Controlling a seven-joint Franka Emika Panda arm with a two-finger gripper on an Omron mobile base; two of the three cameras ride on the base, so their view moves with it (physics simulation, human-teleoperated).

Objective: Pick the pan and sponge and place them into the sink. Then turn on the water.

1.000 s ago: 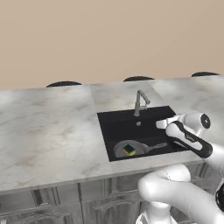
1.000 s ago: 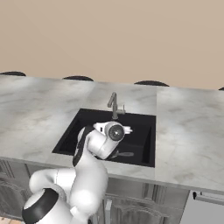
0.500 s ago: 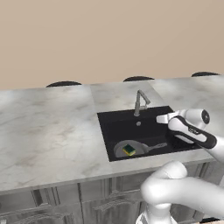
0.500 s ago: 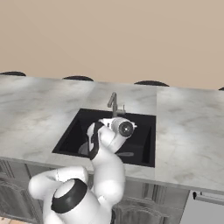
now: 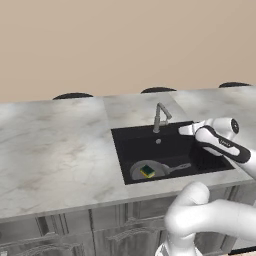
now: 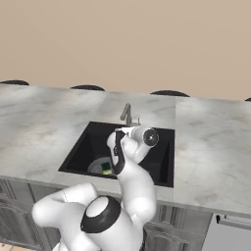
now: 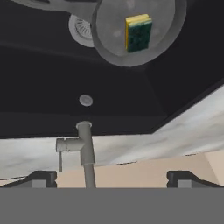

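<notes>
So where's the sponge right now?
The sponge lies inside the pan, at the front left of the sink, as the left base view shows.

Simulated kitchen with plain wall
A beige wall [image 5: 125, 40] stands behind the grey marble surface [image 5: 55, 150]; grey cabinet doors [image 5: 75, 232] are below it.

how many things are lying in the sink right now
2: the pan on the floor of the sink, near its front left, and the sponge lying inside the pan. The arm hides part of the basin, so more could be there.
</notes>
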